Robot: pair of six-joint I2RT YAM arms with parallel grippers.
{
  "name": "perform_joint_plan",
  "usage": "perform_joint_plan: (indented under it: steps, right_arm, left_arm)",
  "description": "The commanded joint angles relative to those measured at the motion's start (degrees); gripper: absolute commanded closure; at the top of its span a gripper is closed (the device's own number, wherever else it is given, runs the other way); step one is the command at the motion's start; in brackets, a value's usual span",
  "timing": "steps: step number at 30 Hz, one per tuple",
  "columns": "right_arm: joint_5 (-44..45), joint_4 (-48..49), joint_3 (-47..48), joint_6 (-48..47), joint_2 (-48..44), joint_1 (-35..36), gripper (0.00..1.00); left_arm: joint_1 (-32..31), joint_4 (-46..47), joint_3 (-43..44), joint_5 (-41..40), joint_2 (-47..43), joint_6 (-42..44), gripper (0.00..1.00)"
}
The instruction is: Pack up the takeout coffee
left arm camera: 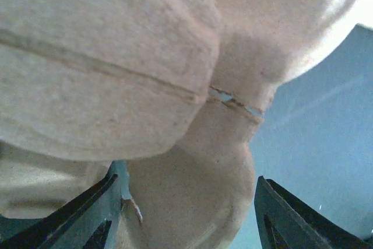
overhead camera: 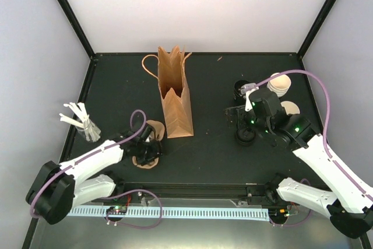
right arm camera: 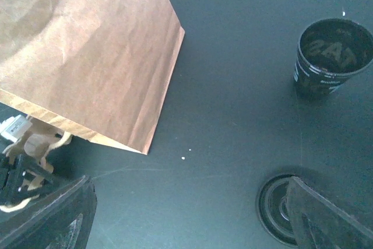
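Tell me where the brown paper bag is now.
In the top view, the brown paper bag sits mid-table, just right of the beige pulp cup carrier.

Bare table (right arm camera: 233, 115) between bag (right arm camera: 87, 51) and dark cup (right arm camera: 332, 56); pulp carrier (left arm camera: 116, 56) seemingly crowds left gripper (left arm camera: 189, 214).

Lab test booth: white panels (overhead camera: 198, 4), black frame (overhead camera: 68, 13), dark table (overhead camera: 215, 155).

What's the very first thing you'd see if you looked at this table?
The big brown paper bag in the middle of the dark table jumps out first. Next, the left gripper is pushed right up against a tan cardboard cup tray near the bag. The right gripper hangs open by a black lid, with a black cup close by.
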Motion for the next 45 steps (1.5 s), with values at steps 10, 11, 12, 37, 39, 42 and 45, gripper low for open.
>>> perform_joint_plan:
  steps: [10, 11, 12, 37, 39, 42, 45]
  right_arm:
    - [-3.56, 2.54, -4.87, 0.22, 0.64, -0.37, 0.09]
    - [-3.48, 2.62, -4.88, 0.15, 0.61, -0.40, 0.09]
    - [-3.36, 2.68, -4.87, 0.14, 0.48, -0.37, 0.09]
    - [-2.27, 2.00, -7.58, -0.33, -1.28, -0.37, 0.09]
    - [-1.60, 2.00, -7.67, -0.23, -1.94, -0.37, 0.09]
    - [-0.37, 1.98, -7.91, -0.05, -2.79, -0.40, 0.09]
    - [1.88, 2.08, -8.29, 0.58, -3.12, -0.37, 0.09]
  left_arm:
    - [-20.04, 5.47, -0.61, -0.09, -1.88, -19.47, 0.35]
    - [-21.33, 6.01, 0.12, -0.01, -0.76, -18.70, 0.35]
    - [-22.64, 6.30, 1.01, 0.04, 0.42, -17.53, 0.35]
    - [-42.73, -7.98, 33.73, -13.63, 30.48, 21.97, 0.28]
    - [-43.15, -7.63, 34.72, -13.76, 30.54, 24.30, 0.26]
    - [-43.42, -8.90, 36.22, -14.50, 29.47, 26.13, 0.20]
    - [-43.54, -11.68, 38.49, -15.41, 26.98, 26.26, 0.15]
